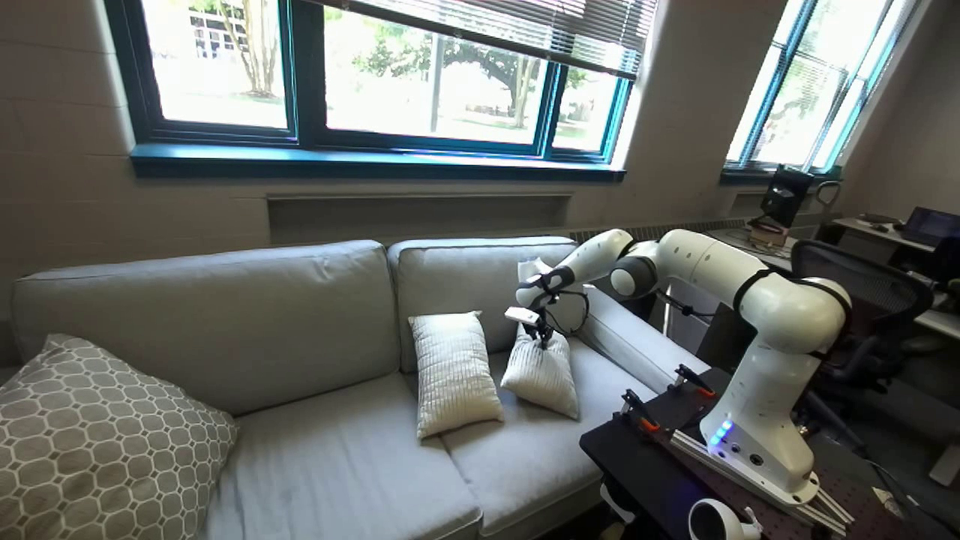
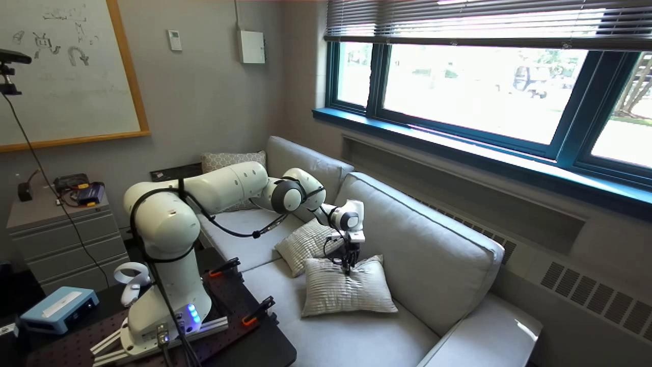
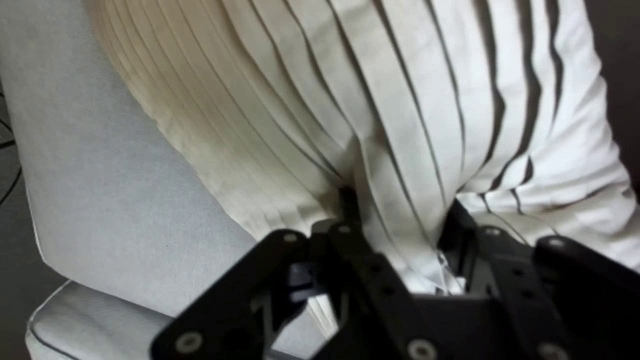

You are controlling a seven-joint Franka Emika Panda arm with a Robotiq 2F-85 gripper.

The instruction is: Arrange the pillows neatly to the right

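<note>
Two cream-white pleated pillows are on the grey sofa. My gripper (image 1: 543,341) points down into the top of the pillow (image 1: 541,379) nearer the armrest; this pillow also shows in an exterior view (image 2: 346,298). In the wrist view the gripper (image 3: 402,210) has its fingers pressed into this pillow (image 3: 320,85), with a fold of fabric pinched and bunched between them. The fingertips are partly sunk in the cloth. The pillow appears to rest tilted on the seat. The second pillow (image 1: 455,379) leans just beside it, towards the sofa's middle; it also shows behind the arm (image 2: 300,247).
A larger lattice-pattern pillow (image 1: 112,442) lies at the far end of the sofa (image 1: 337,465). The sofa back (image 1: 480,277) is close behind the gripper. An armrest (image 1: 637,337) stands beside the gripped pillow. A black table (image 1: 622,442) with clamps carries the arm's base.
</note>
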